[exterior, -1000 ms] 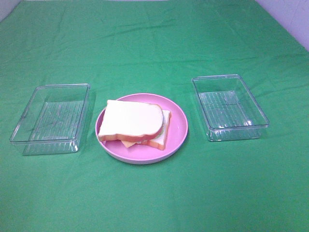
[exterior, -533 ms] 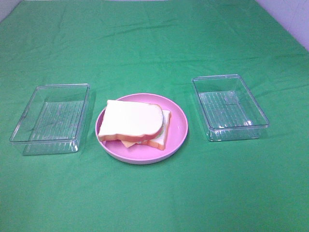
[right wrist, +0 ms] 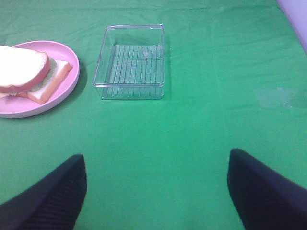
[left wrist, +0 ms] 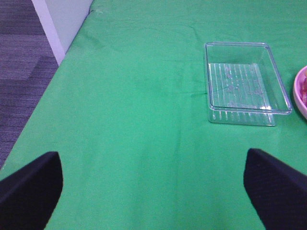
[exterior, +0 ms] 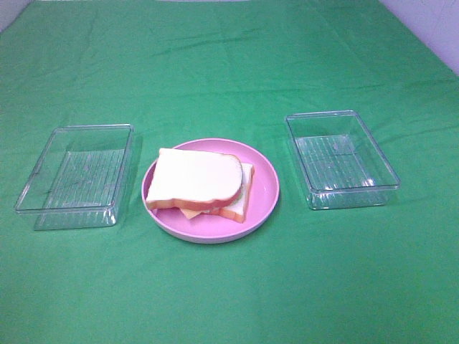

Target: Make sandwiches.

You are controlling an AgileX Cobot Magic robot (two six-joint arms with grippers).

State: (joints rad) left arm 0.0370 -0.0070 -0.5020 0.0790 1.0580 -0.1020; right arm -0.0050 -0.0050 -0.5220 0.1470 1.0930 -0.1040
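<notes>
**Sandwich stacked, both my grippers standing off**

My left gripper (left wrist: 152,191) and right gripper (right wrist: 157,191) both hang with jaws spread wide and nothing between them, well above the green cloth (exterior: 229,64) and well short of the food. The sandwich (exterior: 201,185) sits on the pink plate (exterior: 264,188), ahead of my right gripper and off to its left; from my left gripper only the plate's edge shows, ahead and to the right. The top slice lies skewed over the lower one, with yellow cheese peeping out at the near edge. I judge the stack finished or nearly so; if I touch it again, I should come down from above and nudge the top slice square, lightly, so the layers don't slide

Ahead of each gripper lies a clear tray: the left tray (left wrist: 247,81), off to the right, and the right tray (right wrist: 130,61). Either stands to one side of the plate, so I'd pass beside them
</notes>
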